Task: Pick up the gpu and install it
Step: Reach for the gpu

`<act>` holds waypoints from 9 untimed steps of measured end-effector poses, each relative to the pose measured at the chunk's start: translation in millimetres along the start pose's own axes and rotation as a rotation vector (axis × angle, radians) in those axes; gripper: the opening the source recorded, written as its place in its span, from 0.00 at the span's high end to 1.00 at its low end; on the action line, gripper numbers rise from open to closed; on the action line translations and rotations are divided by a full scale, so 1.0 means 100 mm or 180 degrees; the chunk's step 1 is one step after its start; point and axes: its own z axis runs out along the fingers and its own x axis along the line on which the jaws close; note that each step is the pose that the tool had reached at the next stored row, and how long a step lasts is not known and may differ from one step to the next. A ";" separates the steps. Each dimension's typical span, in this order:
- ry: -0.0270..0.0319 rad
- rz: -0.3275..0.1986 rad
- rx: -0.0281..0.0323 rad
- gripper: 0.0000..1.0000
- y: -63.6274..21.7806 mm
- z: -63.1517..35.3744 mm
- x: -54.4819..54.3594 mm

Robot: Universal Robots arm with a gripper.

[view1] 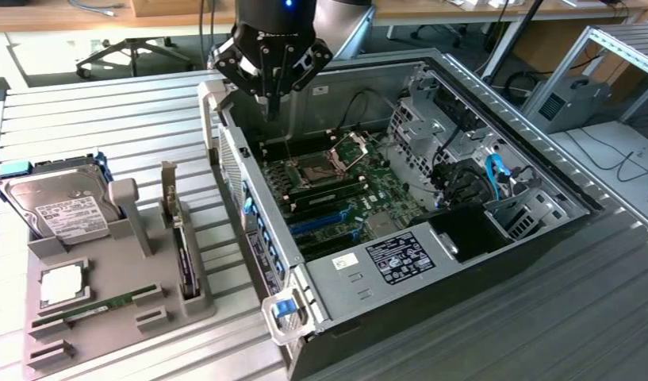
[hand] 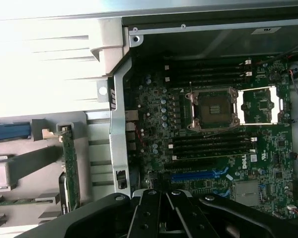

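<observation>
Over the case wall point(view1: 235, 155), exterior view shows the gripper point(view1: 270, 107) closed, empty; gpu point(view1: 185, 258) racked

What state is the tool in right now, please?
Tool: closed, holding nothing; the graphics card stands in the grey rack.

claw point(view1: 270, 105), fingers pressed together and empty, hangs over the edge of the open computer case point(view1: 350, 278). gpu point(view1: 184, 258) stands on edge in the grey holder point(view1: 101, 317) beside the case; hard drive point(view1: 61, 210) farther from the case.
</observation>
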 end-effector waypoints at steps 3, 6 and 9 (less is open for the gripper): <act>0.0000 0.0000 0.0000 0.89 0.000 0.000 0.01; 0.0000 0.0000 0.0000 0.89 -0.001 0.000 0.01; 0.0000 0.0000 0.0000 0.89 -0.001 -0.001 0.02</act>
